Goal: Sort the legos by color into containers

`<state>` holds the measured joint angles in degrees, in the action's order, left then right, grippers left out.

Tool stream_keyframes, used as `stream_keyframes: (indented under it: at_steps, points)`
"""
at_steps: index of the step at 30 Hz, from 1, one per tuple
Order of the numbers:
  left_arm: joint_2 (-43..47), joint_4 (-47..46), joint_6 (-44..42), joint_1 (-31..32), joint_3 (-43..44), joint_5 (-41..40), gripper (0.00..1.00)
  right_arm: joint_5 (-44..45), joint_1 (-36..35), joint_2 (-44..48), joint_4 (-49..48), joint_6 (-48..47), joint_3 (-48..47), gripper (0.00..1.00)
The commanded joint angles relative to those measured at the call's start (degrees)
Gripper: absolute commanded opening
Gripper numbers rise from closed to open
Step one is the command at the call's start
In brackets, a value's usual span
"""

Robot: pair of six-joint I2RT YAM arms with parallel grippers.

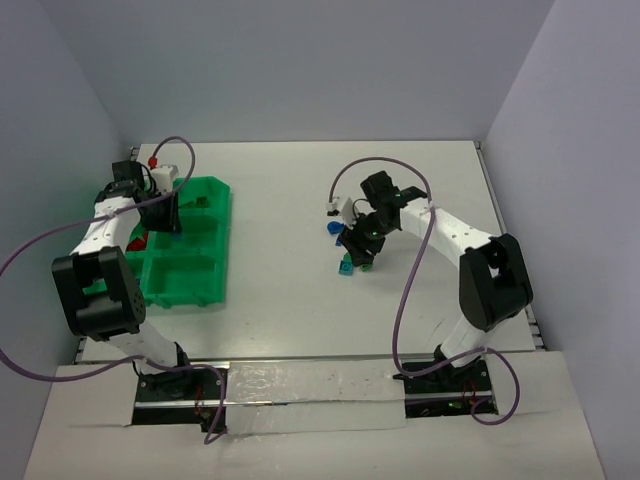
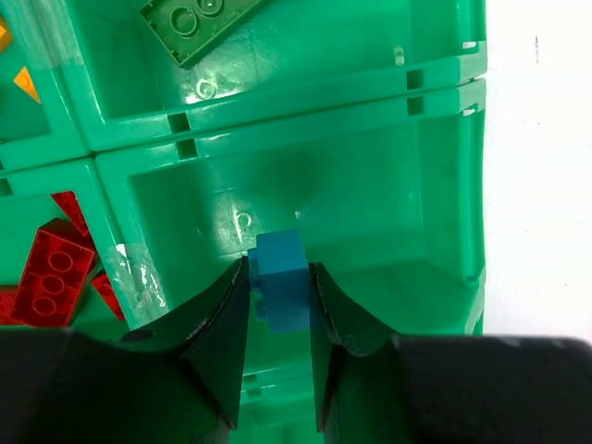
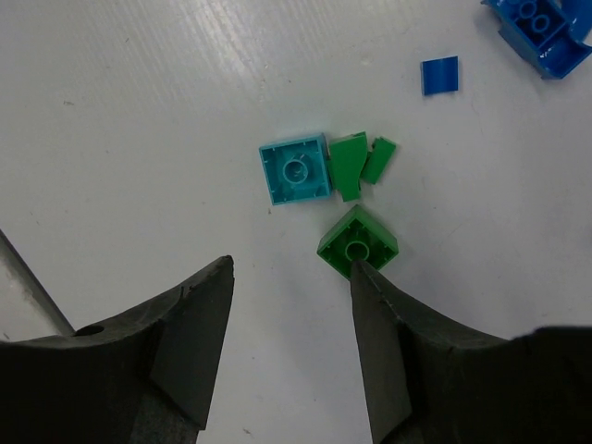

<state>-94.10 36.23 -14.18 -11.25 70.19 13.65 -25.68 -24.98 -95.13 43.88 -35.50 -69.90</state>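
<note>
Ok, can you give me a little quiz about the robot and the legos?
1. True or false: the left gripper holds a bluish brick over the tray.
2. Which brick is closest to the right gripper? A red, B green, C purple.
3. Fill in: in the left wrist view, the red bricks lie to the ___ of the held brick.

Key
1. True.
2. B, the green brick, right at one fingertip.
3. Left.
</note>
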Motion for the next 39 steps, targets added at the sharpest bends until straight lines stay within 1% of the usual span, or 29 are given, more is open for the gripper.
stream_keyframes:
  at_steps: [1,3,5,6,8,11,13,24,30,33,39]
  points:
    - [-1.8,-2.0,0.3,0.6,0.8,-0.5,0.28,0.8,-1.9,0.7,-2.4,-1.8,1.1,0.57]
    - [-2.4,-1.8,0.2,0.7,1.2,-0.5,0.40,1.0,-2.9,0.8,-2.8,-2.1,1.6,0.56]
    - [-2.7,-1.6,0.0,0.7,1.6,-0.4,0.53,1.6,-4.3,0.7,-3.7,-2.3,2.0,0.56]
    - [-2.7,-1.6,-0.1,0.7,1.7,-0.3,0.57,1.9,-4.7,0.4,-4.1,-2.4,2.0,0.56]
    - [-2.7,-1.3,-0.3,0.7,2.1,-0.1,0.73,2.4,-5.3,-0.5,-4.7,-2.6,1.7,0.55]
    - [-2.5,-1.0,-0.2,0.6,2.5,0.3,0.84,2.9,-6.2,-1.9,-5.6,-3.1,1.4,0.55]
    - [-1.9,-1.0,-0.1,0.7,2.5,0.9,0.88,3.5,-6.7,-2.8,-6.4,-3.5,1.7,0.55]
    - [0.4,-0.9,1.2,0.7,1.9,2.4,0.89,8.7,-9.6,-7.2,-11.3,-3.8,3.8,0.59]
    - [0.3,-0.4,1.2,0.7,3.0,2.7,0.89,11.4,-10.2,-9.1,-14.1,-3.6,4.4,0.59]
    - [-0.1,-0.1,1.4,0.8,4.0,2.9,0.89,13.2,-10.1,-9.8,-15.2,-4.1,5.1,0.56]
    - [-1.0,0.3,1.4,1.1,5.9,3.4,0.88,15.1,-10.1,-9.2,-17.6,-4.8,7.0,0.39]
